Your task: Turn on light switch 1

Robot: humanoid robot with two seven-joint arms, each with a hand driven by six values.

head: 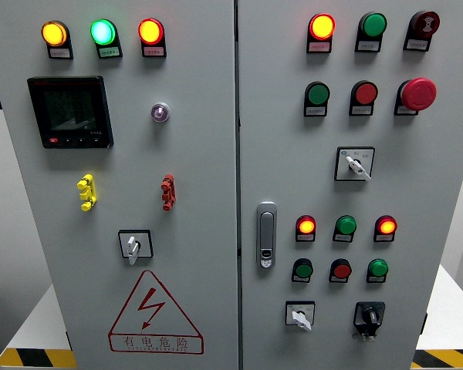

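Note:
A grey electrical cabinet [208, 154] with two doors fills the head view. The left door carries a white rotary switch [134, 245], and the right door has three more: a white one [356, 164] at mid height, a white one [300, 316] at the bottom and a black one [369, 317] beside it. I see no number on any switch. Neither of my hands shows in the picture.
Lit lamps sit along the top: yellow [54, 33], green [103, 31], red [150, 31] and red [321, 26]. A red mushroom stop button [418, 93], a black display [69, 112], a door handle [266, 234] and a red warning triangle [154, 312] are also on the panel.

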